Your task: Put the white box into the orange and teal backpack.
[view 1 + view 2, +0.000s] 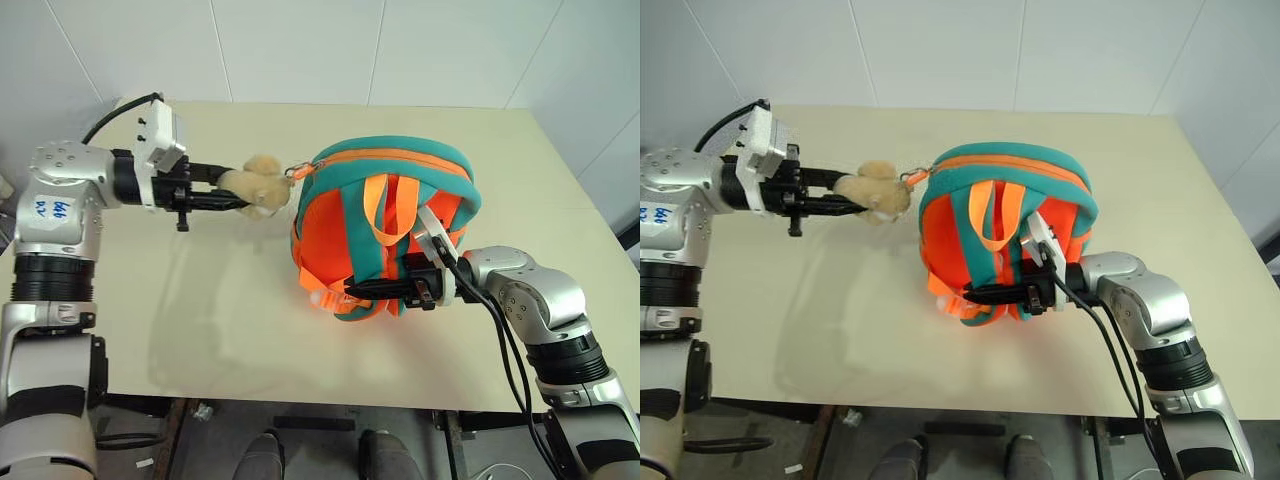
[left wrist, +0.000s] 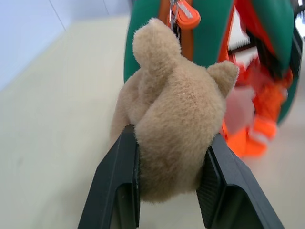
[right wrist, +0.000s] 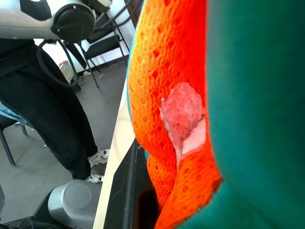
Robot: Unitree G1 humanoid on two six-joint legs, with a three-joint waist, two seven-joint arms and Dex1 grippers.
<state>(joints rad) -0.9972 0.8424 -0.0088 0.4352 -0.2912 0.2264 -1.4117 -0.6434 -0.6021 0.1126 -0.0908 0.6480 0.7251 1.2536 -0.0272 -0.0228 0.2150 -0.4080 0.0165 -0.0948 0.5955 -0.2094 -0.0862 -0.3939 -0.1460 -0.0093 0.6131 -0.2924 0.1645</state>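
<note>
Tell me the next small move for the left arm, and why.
Probably pull the plush toy gently toward the front and down, along the left side of the orange and teal backpack, to draw the zipper. The left tool grips the toy, which hangs off the zipper pull, and the right tool pins the bag's lower edge.

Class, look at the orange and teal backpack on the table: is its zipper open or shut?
Shut: the orange and teal backpack shows one unbroken orange zipper line along its top edge, with no gap.

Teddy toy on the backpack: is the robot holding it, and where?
Yes. The left tool squeezes the tan plush toy around its lower body. The right tool pinches the backpack's bottom edge.
</note>
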